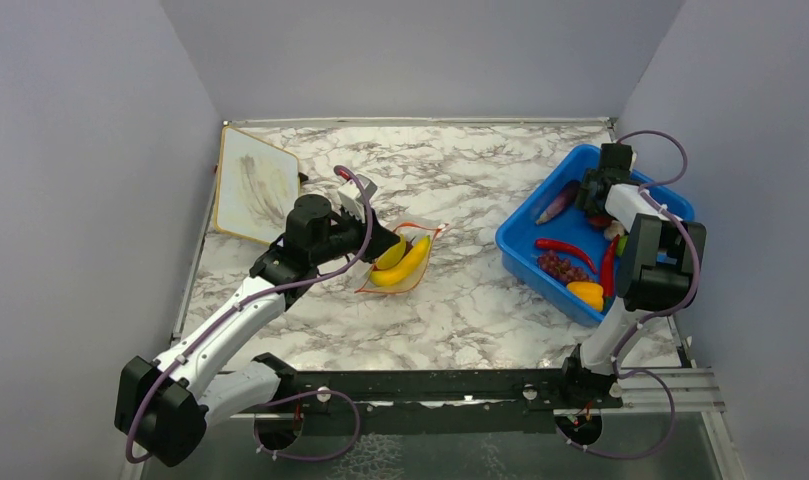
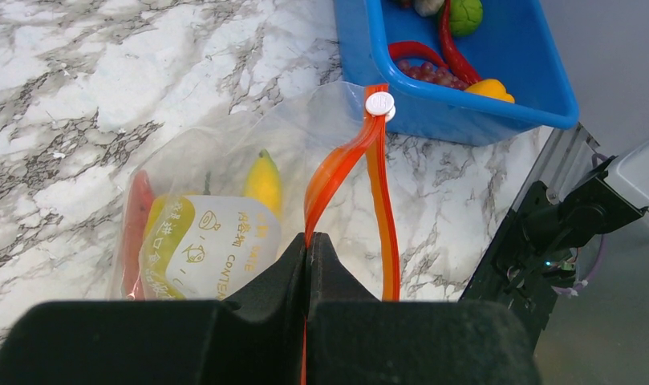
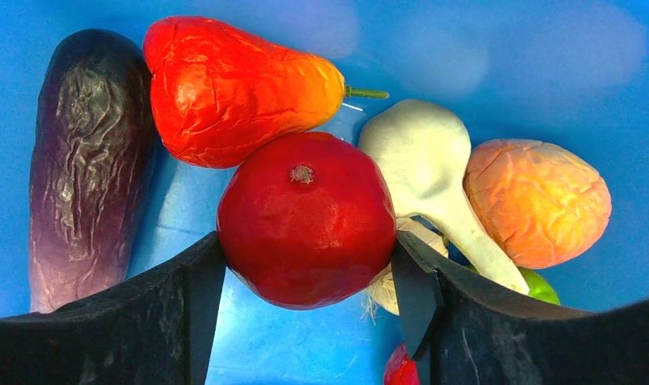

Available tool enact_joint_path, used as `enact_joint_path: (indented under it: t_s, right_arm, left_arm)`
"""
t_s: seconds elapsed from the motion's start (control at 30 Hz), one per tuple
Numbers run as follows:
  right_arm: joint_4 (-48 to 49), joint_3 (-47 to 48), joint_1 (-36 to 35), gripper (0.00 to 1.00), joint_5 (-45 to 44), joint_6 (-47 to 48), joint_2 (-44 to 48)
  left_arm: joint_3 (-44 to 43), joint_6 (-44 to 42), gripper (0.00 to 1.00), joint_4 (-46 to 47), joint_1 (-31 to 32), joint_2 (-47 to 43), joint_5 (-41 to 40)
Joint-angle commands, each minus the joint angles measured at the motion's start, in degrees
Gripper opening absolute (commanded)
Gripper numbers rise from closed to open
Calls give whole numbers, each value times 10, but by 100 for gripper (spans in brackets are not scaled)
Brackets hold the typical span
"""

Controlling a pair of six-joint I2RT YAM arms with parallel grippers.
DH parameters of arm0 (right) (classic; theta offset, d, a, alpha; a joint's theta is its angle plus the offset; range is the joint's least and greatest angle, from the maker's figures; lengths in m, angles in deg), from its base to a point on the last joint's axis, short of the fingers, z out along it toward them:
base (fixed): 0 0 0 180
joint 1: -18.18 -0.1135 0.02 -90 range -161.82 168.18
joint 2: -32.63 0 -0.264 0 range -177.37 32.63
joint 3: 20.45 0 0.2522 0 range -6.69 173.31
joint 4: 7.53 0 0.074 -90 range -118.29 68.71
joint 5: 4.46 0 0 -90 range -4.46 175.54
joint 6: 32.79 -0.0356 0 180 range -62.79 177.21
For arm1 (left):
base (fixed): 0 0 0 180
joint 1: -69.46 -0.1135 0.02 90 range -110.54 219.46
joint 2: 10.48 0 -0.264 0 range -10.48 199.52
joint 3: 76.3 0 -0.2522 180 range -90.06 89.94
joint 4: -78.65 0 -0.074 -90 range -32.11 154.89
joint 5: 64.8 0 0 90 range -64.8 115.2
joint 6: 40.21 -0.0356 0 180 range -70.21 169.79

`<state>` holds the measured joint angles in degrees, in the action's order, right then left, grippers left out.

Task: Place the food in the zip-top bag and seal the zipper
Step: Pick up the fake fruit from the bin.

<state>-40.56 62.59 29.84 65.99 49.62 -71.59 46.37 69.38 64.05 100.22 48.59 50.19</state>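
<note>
The left gripper is pressing its jaws tight together on the orange-red zipper, pinching one end of the strip at the mouth of the clear bag. The bag is lying on the marble tabletop, roughly in the middle, with its mouth gaping open and a small white slider sitting at the far end of the strip. A yellow banana is already lying inside, with something red beside it behind a printed label.

Over on the right, the right gripper is reaching down into the blue bin. Its jaws are standing wide on either side of a red round fruit and seem to be touching it on both flanks, while the fruit is resting among the other pieces. A purple eggplant is lying to one side, an orange-red pear-shaped piece is touching the fruit from behind, and a white bulb and a wrinkled orange piece are sitting on the other side. Nearer in the bin, a red chili and grapes are waiting.
</note>
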Motion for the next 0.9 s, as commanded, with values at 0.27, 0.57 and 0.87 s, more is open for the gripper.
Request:
enact_joint_path:
  t_s: [0.27,0.57,0.87]
  right_arm:
    - [-20,13,3,53,33,-18,36]
    - [-65,-21,-1,47,95,-66,116]
    - [-98,-50,-51,45,100,-82,237]
  left_arm:
    - [-15,-7,0,2,1,-18,-6]
    - [-21,-10,0,2,1,-26,-25]
    - [-62,21,0,11,0,-6,-70]
